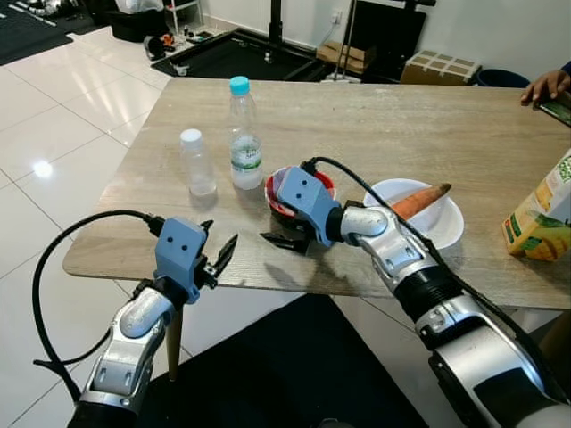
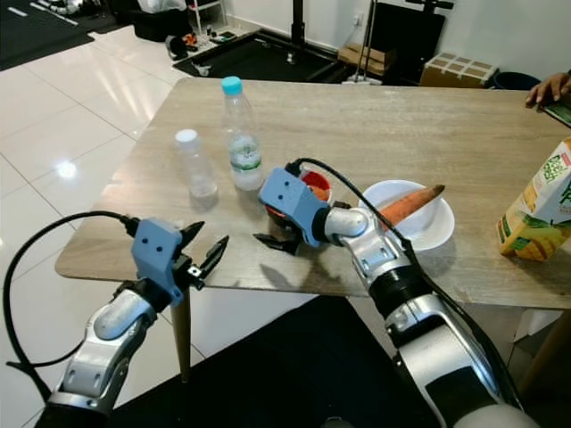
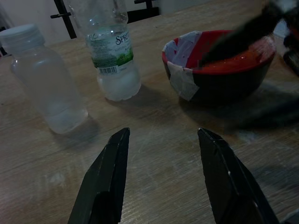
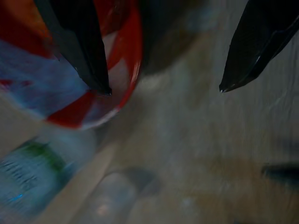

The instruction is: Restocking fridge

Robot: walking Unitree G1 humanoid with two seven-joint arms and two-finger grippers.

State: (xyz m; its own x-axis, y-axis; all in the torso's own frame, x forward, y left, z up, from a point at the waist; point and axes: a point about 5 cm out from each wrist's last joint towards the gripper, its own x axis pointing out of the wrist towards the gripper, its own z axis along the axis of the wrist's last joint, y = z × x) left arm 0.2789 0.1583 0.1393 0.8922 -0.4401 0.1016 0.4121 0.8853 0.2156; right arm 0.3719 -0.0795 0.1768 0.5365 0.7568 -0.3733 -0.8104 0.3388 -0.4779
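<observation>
Your right gripper (image 1: 284,239) is down at the near side of the red bowl (image 3: 219,65), fingers spread and holding nothing — one finger (image 4: 74,42) sits over the bowl's rim, the other hangs clear over the bare wood beside it. The bowl has pale patches along its rim and stands on the wooden table (image 1: 446,125) just beside a tall water bottle (image 1: 243,134) with a blue cap and green label. A shorter, cloudy bottle (image 1: 196,162) with a white cap stands near that one, on its left, and apart from it.

Your left gripper (image 1: 219,252) hovers at the table's near edge, also released and empty; through its wrist camera you look between the two parted fingers (image 3: 105,186) toward both bottles and the bowl.

Right of the bowl is a white dish (image 1: 446,227) with a carrot (image 1: 419,201) lying across it, its tip poking past the rim. A juice carton (image 1: 544,214) stands further right, near the table's side. At the far right corner of the table a person's hand (image 1: 546,86) rests on the top. Beyond the table — white floor tiles, a dark mat (image 1: 241,55) and some cardboard boxes (image 1: 437,67).
</observation>
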